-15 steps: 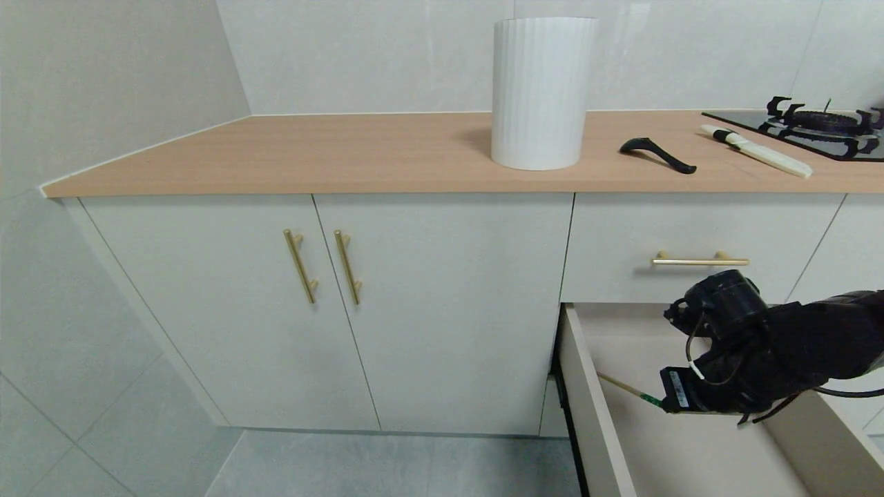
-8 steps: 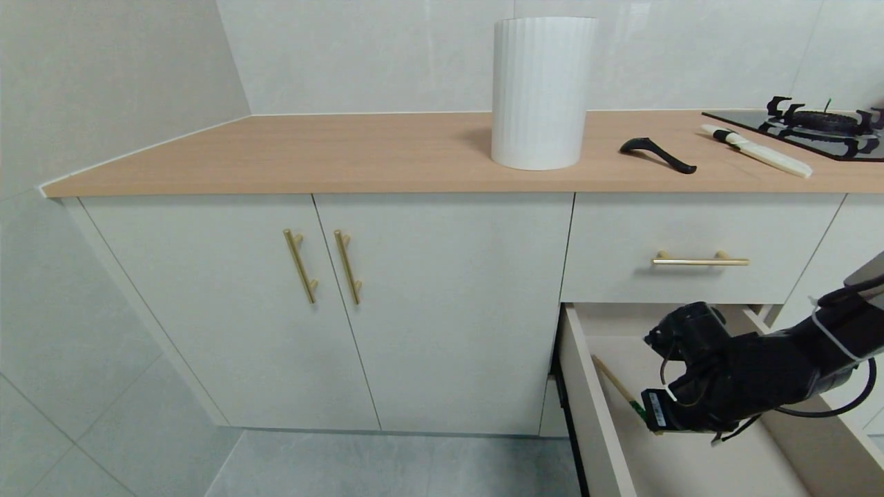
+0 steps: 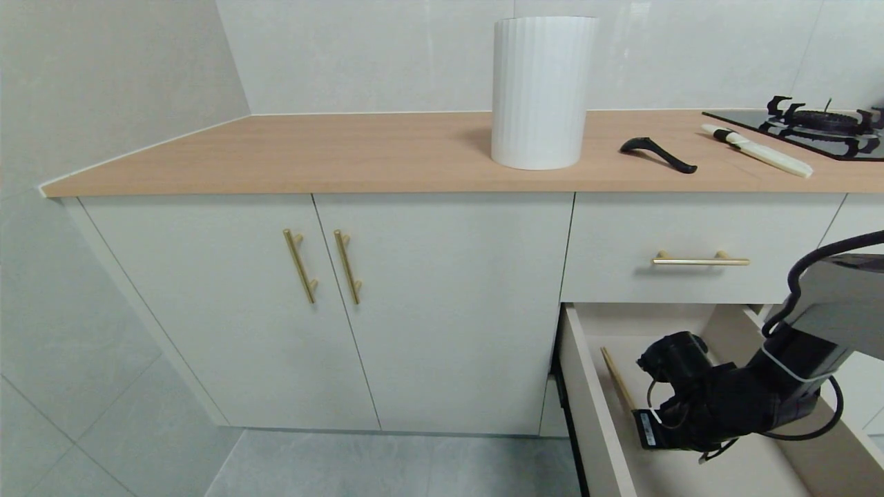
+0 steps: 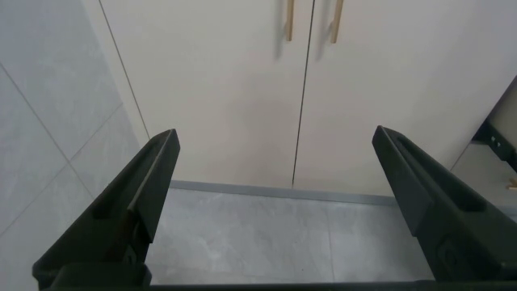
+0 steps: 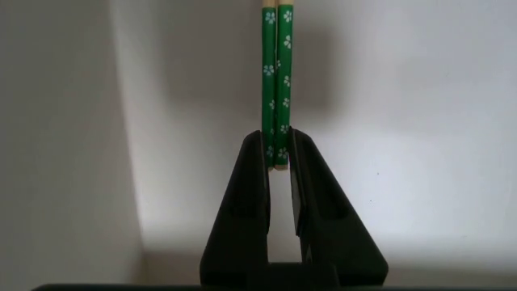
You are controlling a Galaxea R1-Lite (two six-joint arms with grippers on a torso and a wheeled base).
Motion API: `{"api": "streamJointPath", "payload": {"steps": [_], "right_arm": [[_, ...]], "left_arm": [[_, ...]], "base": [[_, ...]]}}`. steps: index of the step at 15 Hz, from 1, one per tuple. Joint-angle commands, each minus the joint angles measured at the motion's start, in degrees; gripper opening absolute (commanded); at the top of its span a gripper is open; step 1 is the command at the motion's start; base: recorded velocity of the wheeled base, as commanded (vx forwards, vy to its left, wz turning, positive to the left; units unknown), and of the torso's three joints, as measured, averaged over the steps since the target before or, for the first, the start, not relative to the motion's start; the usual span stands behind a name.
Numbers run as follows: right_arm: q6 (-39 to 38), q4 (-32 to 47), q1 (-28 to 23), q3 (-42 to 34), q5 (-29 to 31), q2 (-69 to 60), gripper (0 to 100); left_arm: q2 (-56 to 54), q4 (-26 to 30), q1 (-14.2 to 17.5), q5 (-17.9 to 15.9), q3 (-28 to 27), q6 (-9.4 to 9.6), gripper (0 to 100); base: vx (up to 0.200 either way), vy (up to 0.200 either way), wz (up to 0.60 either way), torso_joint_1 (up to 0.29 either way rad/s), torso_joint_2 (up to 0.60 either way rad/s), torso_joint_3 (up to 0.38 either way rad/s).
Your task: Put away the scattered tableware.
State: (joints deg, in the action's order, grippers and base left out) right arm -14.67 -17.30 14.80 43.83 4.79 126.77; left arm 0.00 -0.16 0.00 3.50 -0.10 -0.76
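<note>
Clamping the chopsticks (image 5: 275, 73) by their green ends beside the drawer's (image 3: 587, 393) left wall, the right gripper (image 5: 279, 155) holds light, stiff, likely slippery sticks.

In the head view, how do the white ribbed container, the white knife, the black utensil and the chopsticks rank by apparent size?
1. white ribbed container
2. white knife
3. unsure: black utensil and chopsticks look alike; the chopsticks are nearer, partly hidden by the right claw
</note>
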Motion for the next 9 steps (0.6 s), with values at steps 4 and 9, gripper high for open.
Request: {"api": "streamJointPath", "payload": {"steps": [4,9], "right_arm": [[-0.01,-0.1,-0.03,-0.06,-0.04,1.29,0],[-0.01,-0.1,-0.47,0.12,-0.04,1.11,100]], "left_arm": [[0.0,-0.02,0.0,0.02,0.01,-0.04,100],[0.0,-0.02,0.0,0.02,0.01,-0.04,100]], "base": [[0.0,0.0,0.0,0.0,0.0,0.0],[0.0,0.0,0.0,0.0,0.0,0.0]]}}
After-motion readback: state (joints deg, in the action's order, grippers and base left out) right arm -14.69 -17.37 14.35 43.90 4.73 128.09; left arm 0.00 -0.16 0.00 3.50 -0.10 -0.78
